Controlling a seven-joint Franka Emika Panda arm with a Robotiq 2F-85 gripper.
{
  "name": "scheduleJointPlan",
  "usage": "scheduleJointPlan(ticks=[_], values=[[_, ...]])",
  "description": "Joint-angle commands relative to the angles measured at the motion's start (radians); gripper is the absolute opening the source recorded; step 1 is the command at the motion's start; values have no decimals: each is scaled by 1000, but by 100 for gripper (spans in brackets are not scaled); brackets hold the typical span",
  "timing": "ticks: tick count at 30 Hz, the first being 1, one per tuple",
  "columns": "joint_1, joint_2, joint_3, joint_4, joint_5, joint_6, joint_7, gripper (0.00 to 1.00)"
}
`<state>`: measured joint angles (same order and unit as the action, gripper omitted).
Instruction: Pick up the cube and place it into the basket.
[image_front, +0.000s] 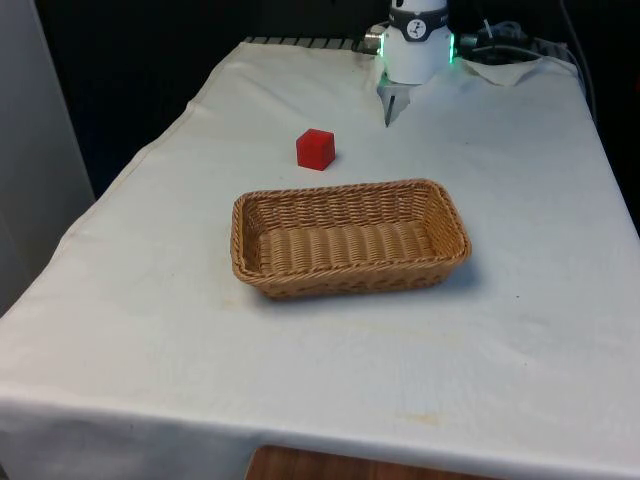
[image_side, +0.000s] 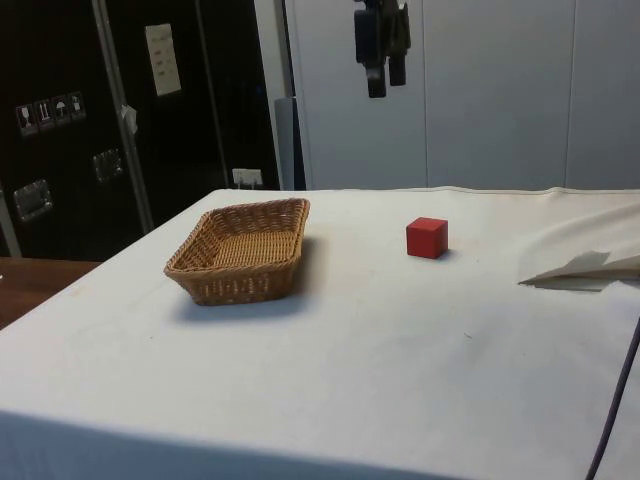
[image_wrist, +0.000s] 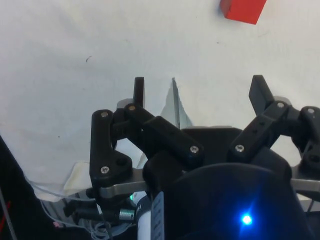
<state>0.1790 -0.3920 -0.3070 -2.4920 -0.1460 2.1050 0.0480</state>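
A small red cube (image_front: 315, 149) rests on the white cloth, just behind the basket's far rim toward the front view's left. The side view has the cube (image_side: 427, 238) to the right of the basket (image_side: 243, 249). The woven wicker basket (image_front: 350, 238) is rectangular, shallow and holds nothing. My black gripper (image_side: 386, 85) hangs high above the table, well over the cube's height, with nothing in it. In the wrist view the gripper (image_wrist: 198, 90) stands open, its fingers (image_wrist: 138, 91) wide apart, and the cube (image_wrist: 243, 9) lies far below and ahead of them.
The robot base (image_front: 417, 45) stands at the table's far end. A crumpled fold of cloth (image_side: 585, 265) rises near it. Cables (image_front: 500, 35) lie by the base. The table edges drop off on both sides.
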Motion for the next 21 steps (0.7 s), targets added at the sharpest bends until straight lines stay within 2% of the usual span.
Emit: scheduleJointPlan(ticks=[1,2,3,9,10,11,18,19,20,21], values=[[-6,-9,-5,-13,-8,13,-3,100],[-1,0,-4,-3,0,0,-2,100],[-7,-10,-9,-16,-8,14,-5,100],[-12,-14,-37,-37,-15,27,-18,100],[-6,-5,-38,-28,-8,16,-18,100],[-13,-14,-41,-40,-17,29,-19,100],[-18,-15,-76,-61,-27,45,-34,100],[-12,-5,-76,-51,-18,32,-34,100],[-19,-14,-80,-64,-28,48,-36,100],[-19,-13,-85,-66,-29,50,-37,100]])
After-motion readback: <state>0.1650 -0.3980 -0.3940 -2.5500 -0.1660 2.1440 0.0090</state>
